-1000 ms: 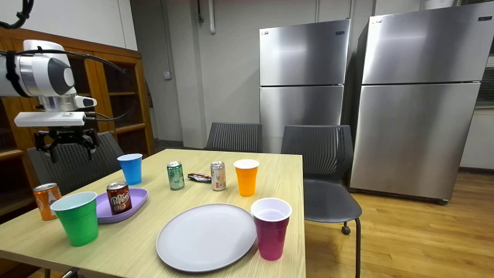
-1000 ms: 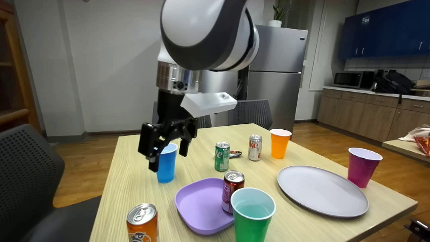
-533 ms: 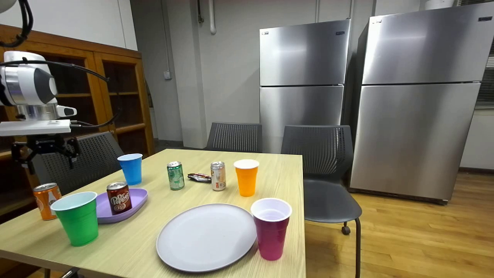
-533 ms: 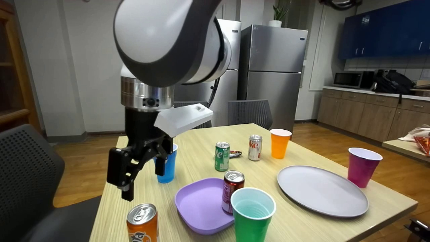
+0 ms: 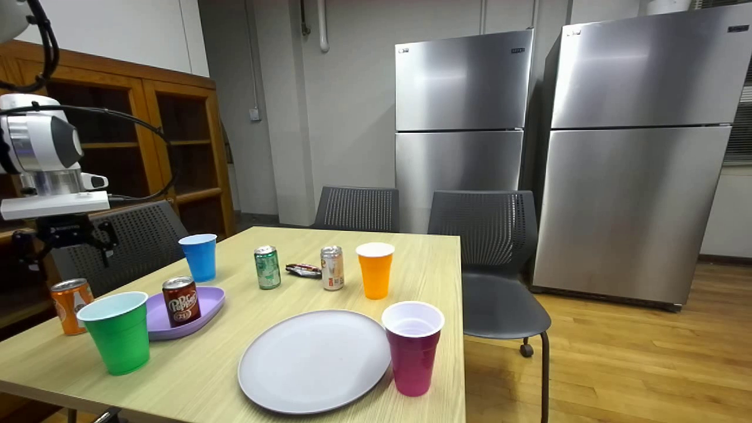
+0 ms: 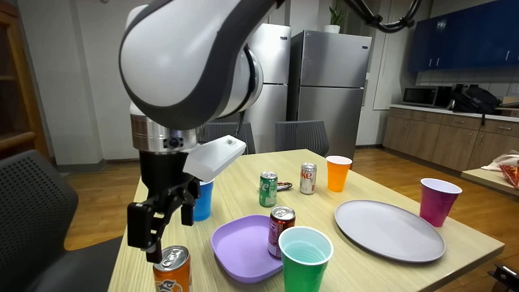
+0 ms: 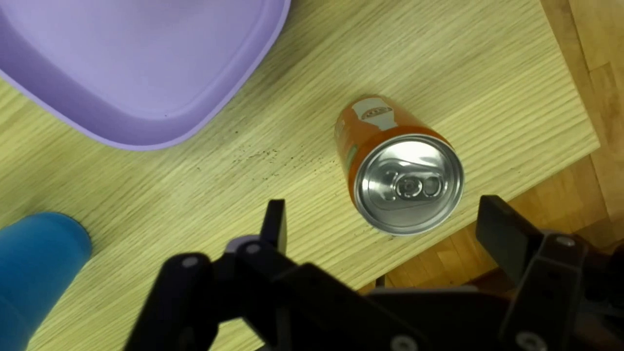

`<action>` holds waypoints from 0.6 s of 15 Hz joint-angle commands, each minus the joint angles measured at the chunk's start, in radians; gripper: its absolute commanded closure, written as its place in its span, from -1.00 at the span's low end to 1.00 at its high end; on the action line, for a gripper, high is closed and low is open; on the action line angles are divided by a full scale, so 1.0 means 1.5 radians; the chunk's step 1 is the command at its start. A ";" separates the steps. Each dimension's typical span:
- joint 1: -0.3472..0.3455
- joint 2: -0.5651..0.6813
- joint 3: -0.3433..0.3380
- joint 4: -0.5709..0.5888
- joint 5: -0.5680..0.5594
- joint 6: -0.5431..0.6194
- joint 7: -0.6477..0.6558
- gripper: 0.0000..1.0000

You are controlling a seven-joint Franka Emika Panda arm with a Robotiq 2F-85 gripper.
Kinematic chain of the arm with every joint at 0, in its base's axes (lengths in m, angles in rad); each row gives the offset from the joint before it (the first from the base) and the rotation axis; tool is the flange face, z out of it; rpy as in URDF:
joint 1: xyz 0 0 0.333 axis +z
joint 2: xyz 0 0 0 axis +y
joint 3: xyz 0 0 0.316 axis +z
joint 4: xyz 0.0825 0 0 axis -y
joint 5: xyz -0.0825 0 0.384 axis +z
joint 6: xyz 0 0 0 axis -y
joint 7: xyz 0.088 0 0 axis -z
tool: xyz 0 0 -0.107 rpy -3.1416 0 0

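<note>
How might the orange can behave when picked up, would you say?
The orange can is probably slippery, given its smooth metal surface. Its lid shows no opening, so it may be full and heavy. Standing upright, it could tip if bumped.

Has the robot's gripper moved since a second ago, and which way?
Yes. In an exterior view, judged against the unmoved orange can, the gripper has shifted left and lower in the picture, closing in on it.

Four soda cans point(image 5: 181, 301), four plastic cups point(image 5: 376, 277), one round gray plate point(image 5: 314, 361), one square purple plate point(image 6: 243, 245), one wrapped snack point(image 5: 304, 270), one gripper point(image 6: 170, 241), three mesh-backed chairs point(image 5: 482, 226), two stainless-steel refrigerators point(image 5: 634, 205), one microwave point(image 6: 421, 96) and one potted plant point(image 6: 332, 28).
</note>
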 commanded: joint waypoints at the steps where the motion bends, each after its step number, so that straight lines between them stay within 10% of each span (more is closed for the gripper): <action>1: 0.009 0.022 -0.002 0.030 -0.021 -0.023 -0.014 -1.00; 9: 0.028 0.050 -0.012 0.037 -0.045 -0.022 0.001 -1.00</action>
